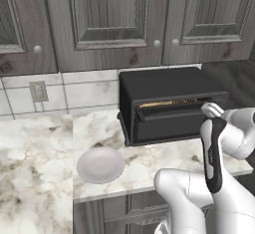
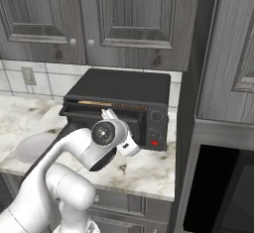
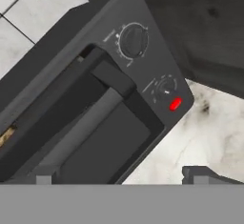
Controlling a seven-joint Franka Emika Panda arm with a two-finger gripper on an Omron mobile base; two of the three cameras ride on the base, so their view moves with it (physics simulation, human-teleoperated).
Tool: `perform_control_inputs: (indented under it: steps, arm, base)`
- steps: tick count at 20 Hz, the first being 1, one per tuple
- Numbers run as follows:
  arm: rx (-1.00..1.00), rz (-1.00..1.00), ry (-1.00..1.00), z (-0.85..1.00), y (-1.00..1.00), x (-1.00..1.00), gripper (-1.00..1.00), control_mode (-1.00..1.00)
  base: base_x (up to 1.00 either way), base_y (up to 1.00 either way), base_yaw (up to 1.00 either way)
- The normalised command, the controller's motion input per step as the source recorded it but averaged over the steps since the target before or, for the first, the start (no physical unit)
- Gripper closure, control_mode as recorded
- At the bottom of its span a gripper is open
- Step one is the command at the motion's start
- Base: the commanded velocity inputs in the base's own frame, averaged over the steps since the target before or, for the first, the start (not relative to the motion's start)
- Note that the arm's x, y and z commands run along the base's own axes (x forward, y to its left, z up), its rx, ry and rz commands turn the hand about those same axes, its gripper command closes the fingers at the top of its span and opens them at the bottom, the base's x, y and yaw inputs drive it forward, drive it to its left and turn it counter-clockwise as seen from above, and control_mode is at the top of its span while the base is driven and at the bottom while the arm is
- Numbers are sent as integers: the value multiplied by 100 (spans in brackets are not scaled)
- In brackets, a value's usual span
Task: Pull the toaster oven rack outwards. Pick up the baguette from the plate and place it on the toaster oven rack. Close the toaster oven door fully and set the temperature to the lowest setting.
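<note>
The black toaster oven [image 1: 164, 86] stands on the counter against the wall. Its door [image 1: 167, 123] is tilted almost shut, leaving a narrow gap at the top. A thin golden-brown strip [image 1: 169, 102] shows in that gap; whether it is the rack or the baguette I cannot tell. The white plate [image 1: 99, 166] lies bare to the oven's front left. My gripper [image 1: 210, 110] hovers at the door's upper right corner, by the handle [image 3: 81, 132], with its fingertips [image 3: 200, 174] wide apart and nothing held. Two knobs [image 3: 133, 41] and a red light [image 3: 175, 104] sit on the control panel.
Grey wall cabinets [image 1: 109, 14] hang above the oven. A tall cabinet side [image 2: 198, 53] stands just right of the oven, with a dark appliance front [image 2: 223, 187] below. A wall outlet [image 1: 38, 91] is at the left. The marble counter [image 1: 35, 168] stretches left and in front.
</note>
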Motion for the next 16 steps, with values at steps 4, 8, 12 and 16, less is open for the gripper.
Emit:
perform_control_inputs:
  steps: [4,8,12,16]
  arm:
    - [4,0,-4,-37,0,49,-100,-100]
    - [2,0,-6,-49,2,74,-100,-100]
    - [1,0,-6,-36,6,74,-100,-100]
    - [3,0,-1,-8,0,50,-100,-100]
  base:
    - [0,0,0]
    - [0,0,0]
    - [0,0,0]
    - [0,0,0]
